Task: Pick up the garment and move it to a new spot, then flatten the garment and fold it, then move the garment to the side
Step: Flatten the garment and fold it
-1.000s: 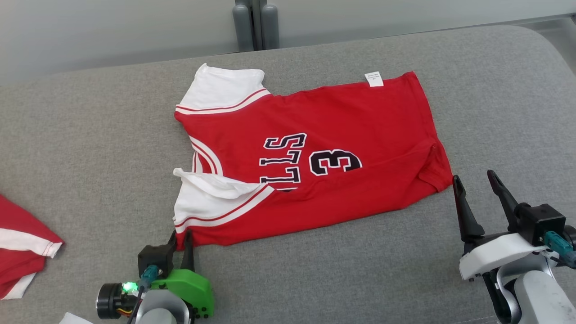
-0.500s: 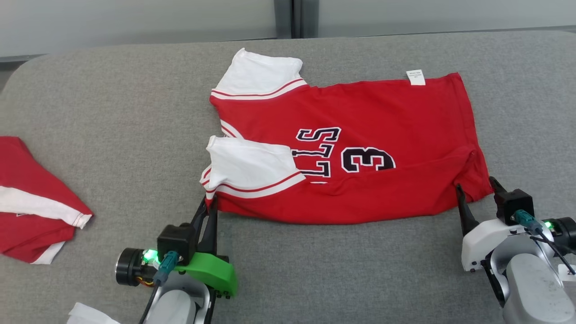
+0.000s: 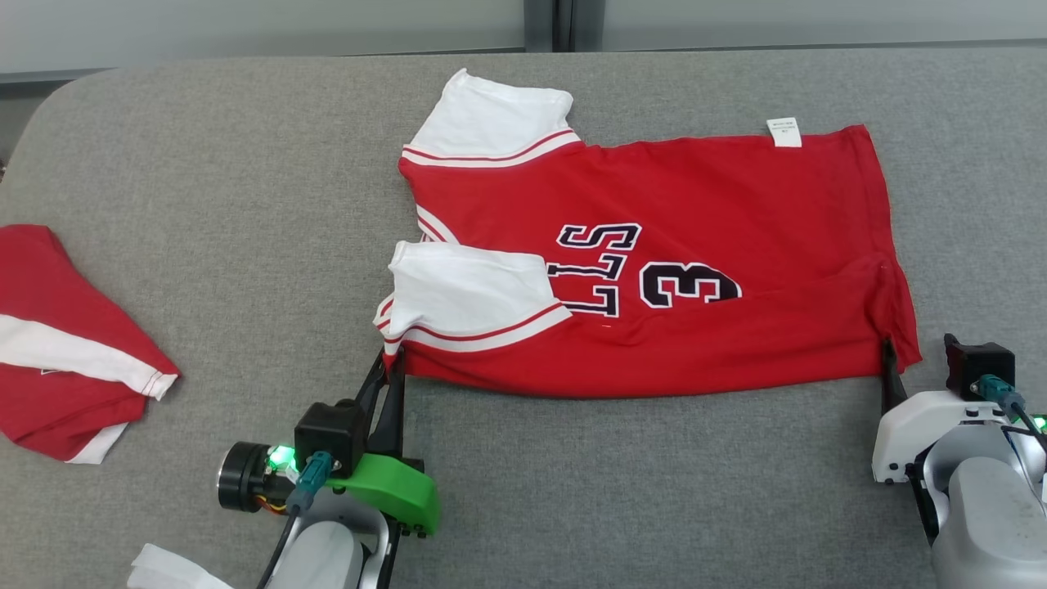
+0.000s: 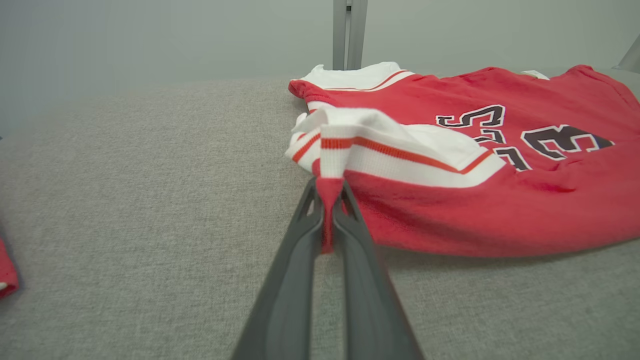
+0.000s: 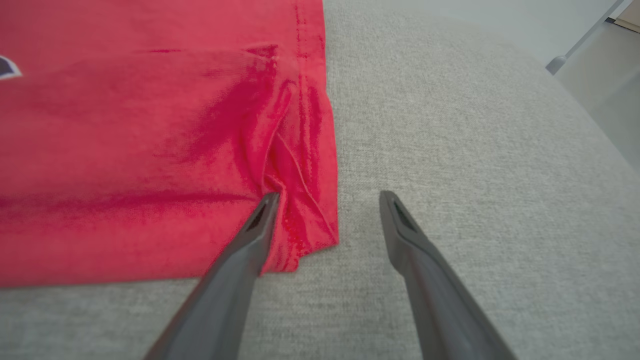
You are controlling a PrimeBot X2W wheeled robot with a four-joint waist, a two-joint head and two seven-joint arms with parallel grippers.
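**Red jersey spread mid-bench, near-left corner pinched**

The red jersey (image 3: 654, 270) lies flat in the middle of the grey padded bench (image 3: 204, 204). Its white sleeves are to the left and its hem to the right, with a white label (image 3: 785, 131) at the far edge. Its near edge runs almost straight between the two grippers.

The left gripper (image 3: 391, 360) has its fingers clamped together on the near-left corner, just below the sleeve band, and the cloth there is raised a little. The right gripper (image 5: 329, 197) has its fingers wide apart at the near-right hem corner. One fingertip meets the puckered cloth, possibly tucked into a fold, and the other is over bare bench.

Open bench lies along the near side and past the hem. A second red-and-white garment (image 3: 65, 343) sits well apart at the left edge.
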